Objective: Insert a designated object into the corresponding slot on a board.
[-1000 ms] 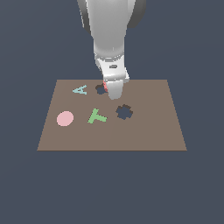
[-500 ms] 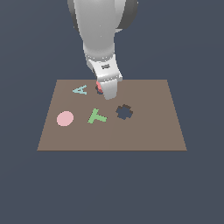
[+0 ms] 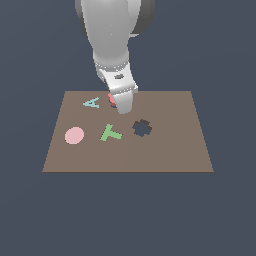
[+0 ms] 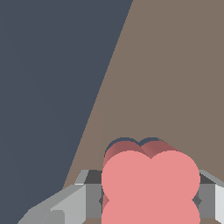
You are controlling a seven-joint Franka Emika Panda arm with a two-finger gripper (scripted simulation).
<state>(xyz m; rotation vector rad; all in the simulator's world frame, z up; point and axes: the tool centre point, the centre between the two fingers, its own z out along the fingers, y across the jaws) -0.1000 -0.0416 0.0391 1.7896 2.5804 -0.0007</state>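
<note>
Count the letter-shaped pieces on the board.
2. A pale teal A lies near the board's far edge on the exterior view's left; a green T lies nearer, mid-board. The arm may hide others.

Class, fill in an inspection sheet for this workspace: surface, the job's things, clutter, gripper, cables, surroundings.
Surface: brown board, flat.
Job's things: red clover piece between the gripper's fingers; dark rim behind it, perhaps the slot. Jagged dark hole open.
Clutter: pink disc, green T, pale A on the board.
Gripper: gripper shut on the red piece.
Cables: nothing seen.
Surroundings: plain dark background.
</note>
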